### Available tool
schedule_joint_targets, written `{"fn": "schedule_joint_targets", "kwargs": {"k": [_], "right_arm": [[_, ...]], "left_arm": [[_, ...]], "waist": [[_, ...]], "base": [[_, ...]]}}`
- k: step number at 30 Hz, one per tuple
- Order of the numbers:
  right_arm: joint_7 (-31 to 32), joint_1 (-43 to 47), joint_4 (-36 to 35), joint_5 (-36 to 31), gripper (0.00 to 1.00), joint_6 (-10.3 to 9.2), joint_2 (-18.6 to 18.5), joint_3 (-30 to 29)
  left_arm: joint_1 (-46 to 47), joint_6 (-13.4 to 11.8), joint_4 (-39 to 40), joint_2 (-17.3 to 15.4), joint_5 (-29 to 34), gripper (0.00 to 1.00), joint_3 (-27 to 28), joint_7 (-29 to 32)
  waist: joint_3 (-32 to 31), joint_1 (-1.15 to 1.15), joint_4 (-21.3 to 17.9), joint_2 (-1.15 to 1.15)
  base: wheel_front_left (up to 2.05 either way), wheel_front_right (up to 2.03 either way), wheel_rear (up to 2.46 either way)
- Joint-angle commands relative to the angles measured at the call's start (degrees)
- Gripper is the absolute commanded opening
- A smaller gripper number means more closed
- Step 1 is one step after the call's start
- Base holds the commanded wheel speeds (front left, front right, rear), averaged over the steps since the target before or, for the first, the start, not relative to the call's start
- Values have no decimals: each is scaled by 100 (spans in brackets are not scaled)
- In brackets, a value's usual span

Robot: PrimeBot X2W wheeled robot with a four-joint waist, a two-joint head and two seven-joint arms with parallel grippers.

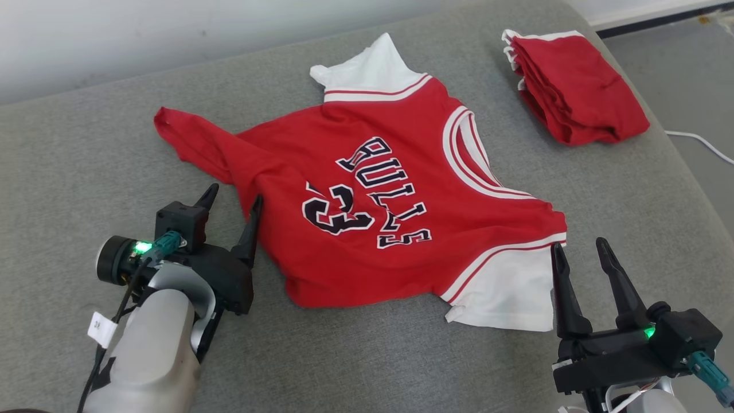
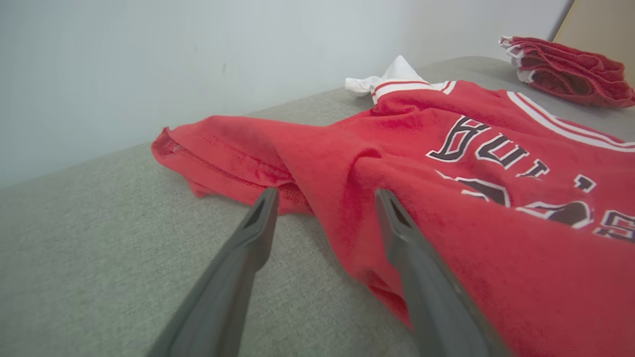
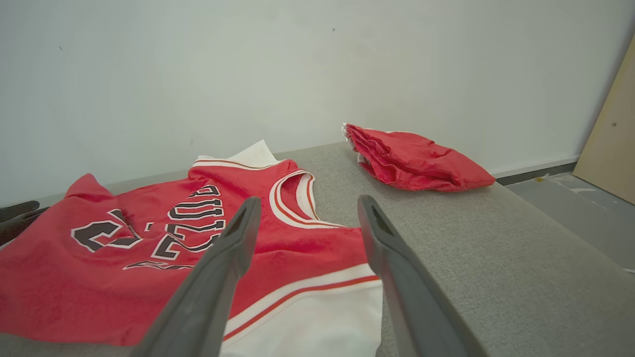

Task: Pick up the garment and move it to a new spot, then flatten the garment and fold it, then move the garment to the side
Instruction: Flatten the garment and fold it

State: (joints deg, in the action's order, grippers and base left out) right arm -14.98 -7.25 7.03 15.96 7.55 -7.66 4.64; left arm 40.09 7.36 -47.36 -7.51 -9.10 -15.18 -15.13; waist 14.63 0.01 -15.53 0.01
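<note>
- Head view: a red jersey (image 1: 373, 189) with dark "BULLS" lettering and a number lies spread, face up, in the middle of a grey padded surface (image 1: 86, 172).
- Its white-trimmed neck opening points to the right. One white sleeve pokes out at the far edge and another lies at the near right corner.
- A wrinkled red flap of the jersey stretches out to the far left.
- The left tool (image 1: 235, 193) sits low at the jersey's near left edge with its two fingers spread apart, holding nothing.
- In the left wrist view the hem runs between those fingers: one is over bare grey padding and the other is over red cloth. Whether that finger touches the cloth cannot be told.
- The right tool (image 1: 578, 244) is also spread wide and empty, at the near right white sleeve. One fingertip overlaps the sleeve's edge, the other is just beside it.
- A folded stack of red garments (image 1: 573, 86) rests at the far right corner of the padding, well apart from the jersey.
- Beyond the right edge, a white cable (image 1: 702, 143) lies on the grey floor (image 1: 676, 74).
</note>
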Motion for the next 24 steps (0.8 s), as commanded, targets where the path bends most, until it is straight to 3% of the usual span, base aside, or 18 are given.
{"fn": "schedule_joint_targets", "kwargs": {"k": [1, 6, 8, 9, 16, 24], "right_arm": [[-27, -70, 10, 17, 100, -15, 27, 15], [-27, -114, 25, 40, 100, -15, -1, 35], [-27, -133, 26, 43, 100, -15, -4, 35], [-27, -137, 25, 39, 100, -15, -3, 32], [-27, 7, 60, -12, 100, -15, -15, -57], [-28, 208, 119, -38, 100, -15, -46, -76]], "left_arm": [[94, 3, -69, -28, -28, 100, 21, 1], [247, 2, -434, -8, -96, 100, -68, 1], [299, 2, -580, 10, -156, 45, -91, 1], [329, 2, -645, 11, -174, 0, -106, 1], [205, 4, -484, -34, -306, 0, -52, 1], [-343, -30, 539, -34, -225, 0, 84, 1]], "waist": [[101, -1, -118, -1], [160, -1, -213, -1], [168, -1, -226, -1], [165, -1, -228, -1], [-39, -1, -40, -1], [-470, -1, 406, -1]], "base": [[0, 0, 0], [0, 0, 0], [0, 0, 0], [0, 0, 0], [0, 0, 0], [0, 0, 0]]}}
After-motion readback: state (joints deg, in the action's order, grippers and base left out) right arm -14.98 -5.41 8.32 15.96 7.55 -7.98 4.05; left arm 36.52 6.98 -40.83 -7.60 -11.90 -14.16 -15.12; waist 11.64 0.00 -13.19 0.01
